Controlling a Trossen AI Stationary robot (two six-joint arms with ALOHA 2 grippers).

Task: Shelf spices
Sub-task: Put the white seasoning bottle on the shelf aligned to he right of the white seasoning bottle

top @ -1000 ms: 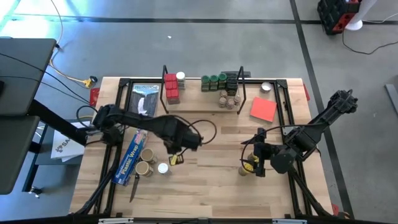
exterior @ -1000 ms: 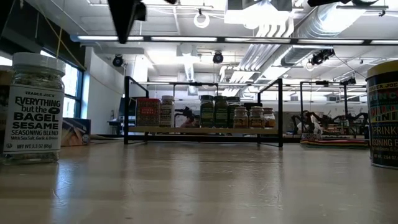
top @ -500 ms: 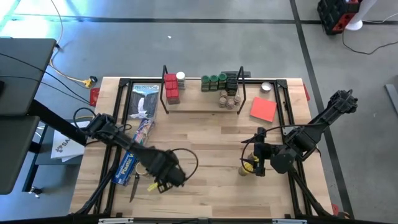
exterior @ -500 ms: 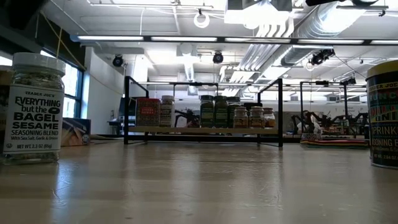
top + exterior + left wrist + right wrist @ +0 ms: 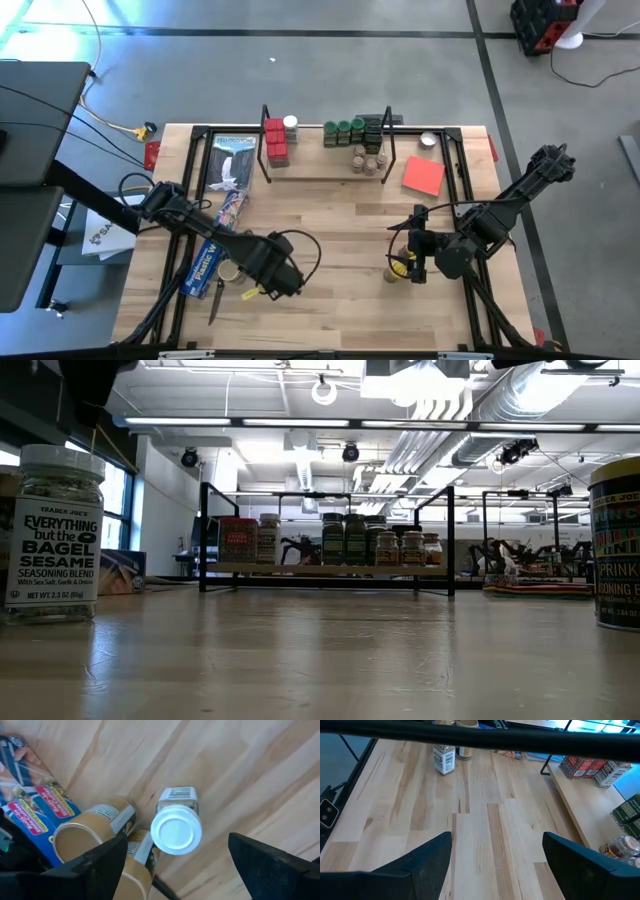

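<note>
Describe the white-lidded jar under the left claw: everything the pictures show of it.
The white-lidded jar is a small clear squarish jar with a smooth white cap, standing upright on the wooden tabletop. Its label reads "Everything but the Bagel Sesame Seasoning Blend", and pale speckled seasoning shows above it. Two tan-lidded jars stand close beside it; whether they touch is unclear. The left claw hangs open above it, fingers on either side, not touching.

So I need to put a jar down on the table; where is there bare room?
The widest bare wood lies mid-table, between the shelf, the left gripper and the right gripper. It is crowded by the blue plastic-wrap box, where the white-lidded jar and tan-lidded jars cluster.
</note>
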